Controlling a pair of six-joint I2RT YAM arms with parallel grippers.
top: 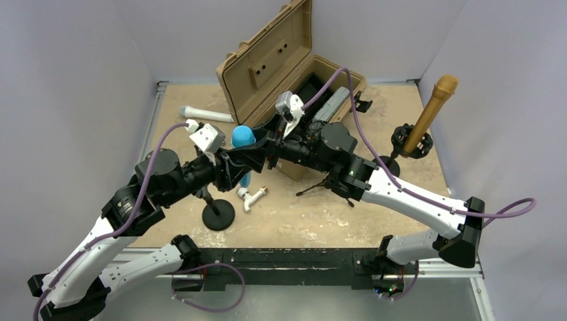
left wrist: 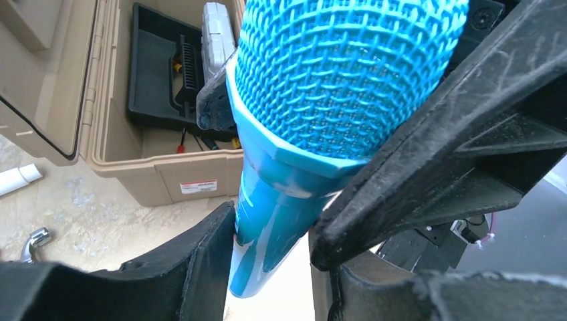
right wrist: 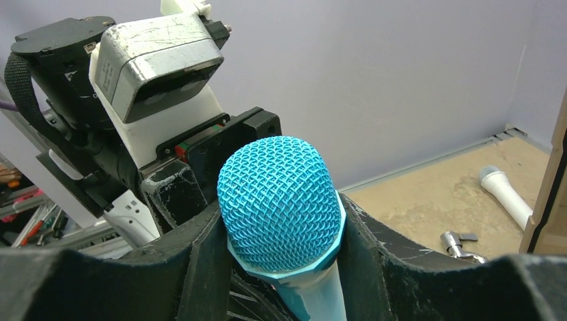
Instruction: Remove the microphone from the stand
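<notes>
You have both arms converged on the blue microphone with a wire-mesh head [top: 242,136], which stands steeply upright over the middle of the table, head up, just in front of the open tan hard-plastic case [top: 267,60]. The left gripper [left wrist: 271,234] is clamped on the tapered blue barrel just under the collar, and its wrist view shows the black fingers [left wrist: 428,167] pressed against either side of the plastic with no gap. The right gripper [right wrist: 281,241] has closed in higher up. Its fingers [right wrist: 200,267] hug the collar and the lower part of the mesh from the opposite side, and there too you can see no daylight between pad and microphone. That split looks deliberate: a low hold to take the microphone over, and a high hold to keep the head from tipping until it is handed across. The black stand with the round disc base [top: 218,215] sits just below the left arm. Its pole rises behind that arm, so the clip is hidden from you, but you can tell from these views that the barrel is clear of it. Judge the job as mid-handover, and expect the move into the stand to want a push along the barrel's own axis, not sideways, since nothing pins the base down and it could drag or topple. Watch your clearances: a small white pipe fitting [top: 249,197] lies just beside the base, a white microphone [top: 204,114] rests near the case, and a gold microphone [top: 434,110] on its own mount stands well apart to the right.
</notes>
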